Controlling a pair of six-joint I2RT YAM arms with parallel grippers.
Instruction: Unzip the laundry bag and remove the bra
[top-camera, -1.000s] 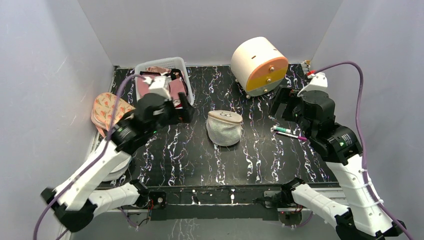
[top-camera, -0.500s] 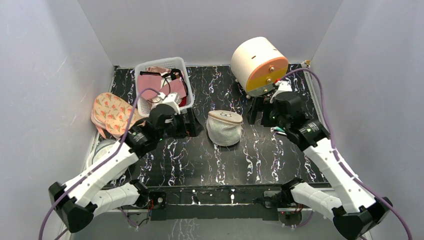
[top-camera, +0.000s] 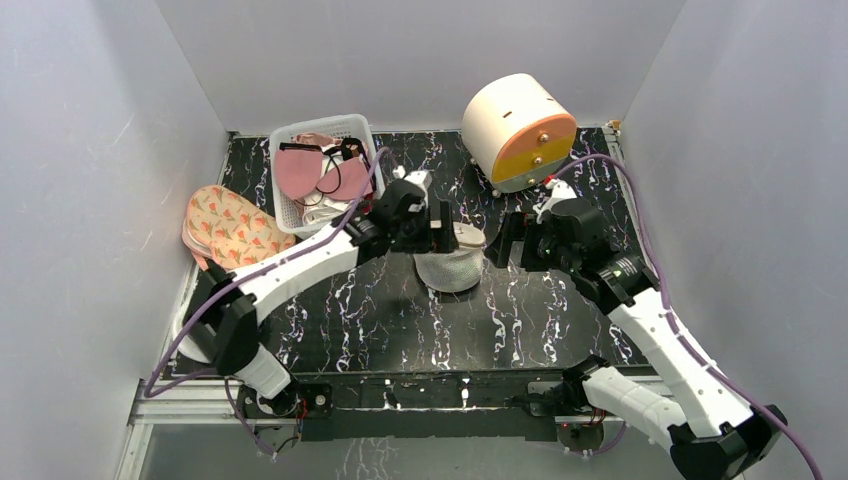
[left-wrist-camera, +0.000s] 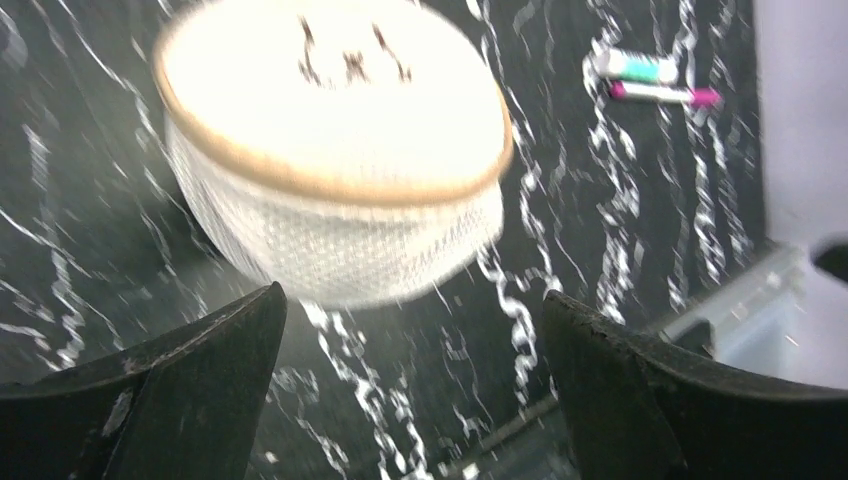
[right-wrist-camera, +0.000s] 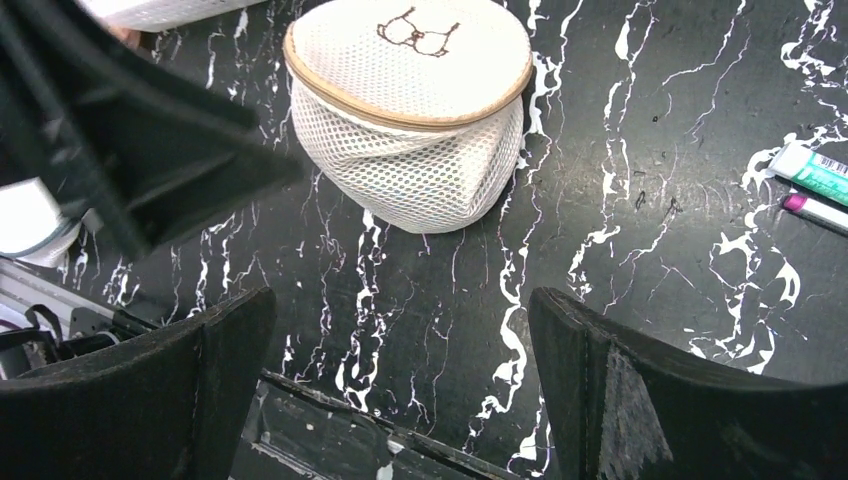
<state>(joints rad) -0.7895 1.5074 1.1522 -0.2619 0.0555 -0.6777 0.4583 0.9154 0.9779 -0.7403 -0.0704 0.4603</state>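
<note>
- Location: the laundry bag (top-camera: 452, 265) stands near the middle of the table (top-camera: 400, 330), a little toward the far edge. Its flat lid faces up and is slightly tilted.
- Construction: a rounded white mesh body under a lid bearing a printed bra emblem. A tan zip band (right-wrist-camera: 400, 118) runs round the rim.
- Handling, judged: light and soft. The mesh is likely to crumple under a pinch, and the whole bag may slide on the smooth top if the zip is pulled without a counter-hold.
- Hold points, judged: one gripper should pinch the mesh wall or the rim just under the band, and the other should take the zip pull. No pull tab can be made out in any view.
- Left gripper (top-camera: 440, 228): fingers spread, holding nothing, above the bag's far-left rim; contact cannot be confirmed.
- Right gripper (top-camera: 505, 240): fingers spread, holding nothing, just right of the bag and apart from it.
- Bra: not visible through the mesh.
</note>
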